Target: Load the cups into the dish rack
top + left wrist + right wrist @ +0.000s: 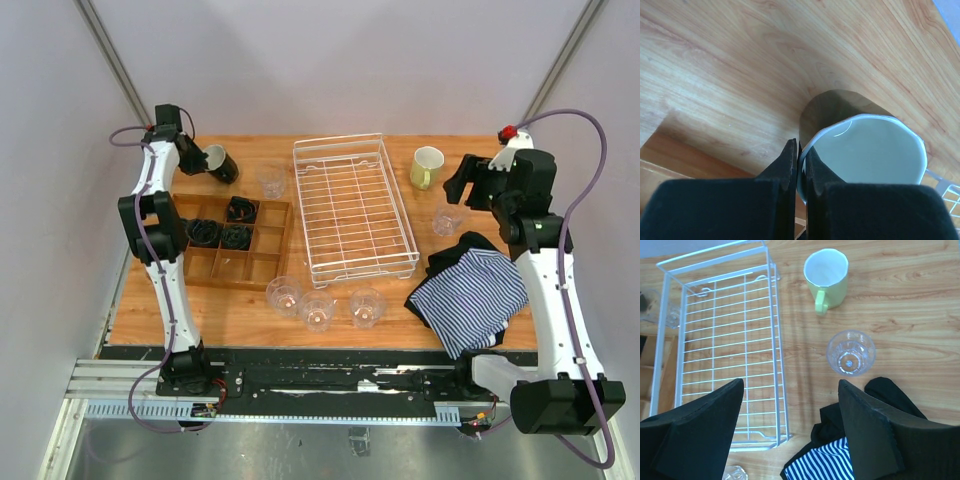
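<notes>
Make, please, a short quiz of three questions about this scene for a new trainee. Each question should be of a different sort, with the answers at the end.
1. True or false: the dish rack already holds a cup.
2. The left gripper is shut on: A) the rim of the black mug; B) the yellow-green mug; C) the striped cloth.
3. How many clear tumblers does the top view show?
Key: 1 false; 2 A; 3 five.
</notes>
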Available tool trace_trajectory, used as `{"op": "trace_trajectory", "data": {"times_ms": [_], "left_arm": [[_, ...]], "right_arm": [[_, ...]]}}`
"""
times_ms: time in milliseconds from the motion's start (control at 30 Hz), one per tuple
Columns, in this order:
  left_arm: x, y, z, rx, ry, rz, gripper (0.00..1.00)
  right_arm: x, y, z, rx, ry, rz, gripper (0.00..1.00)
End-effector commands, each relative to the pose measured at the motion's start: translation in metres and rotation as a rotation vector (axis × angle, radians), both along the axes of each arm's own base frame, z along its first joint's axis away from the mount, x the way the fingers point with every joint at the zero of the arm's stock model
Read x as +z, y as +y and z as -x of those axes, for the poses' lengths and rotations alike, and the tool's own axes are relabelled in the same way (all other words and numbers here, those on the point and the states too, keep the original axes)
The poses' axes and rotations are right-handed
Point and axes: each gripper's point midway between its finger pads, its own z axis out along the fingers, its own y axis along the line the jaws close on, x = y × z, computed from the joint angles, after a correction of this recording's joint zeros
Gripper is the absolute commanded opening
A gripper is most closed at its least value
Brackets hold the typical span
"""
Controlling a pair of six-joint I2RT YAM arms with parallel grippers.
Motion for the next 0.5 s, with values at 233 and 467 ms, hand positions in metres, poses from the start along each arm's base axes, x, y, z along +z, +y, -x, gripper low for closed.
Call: {"op": "trace_trajectory", "data": {"times_ms": [233,467], "left_arm": [[0.141,-0.050,0.002,-0.158,-0.378,0.217,0.00],[0.226,-0.114,0.061,-0.361,-0.700,0.468,0.00]], "right_arm": [[0.040,0.076,0.017,0.355,-0.006,-0.245,0.75],[0.068,0.138,0.036,0.555,0.108,-0.531,0.71]]}}
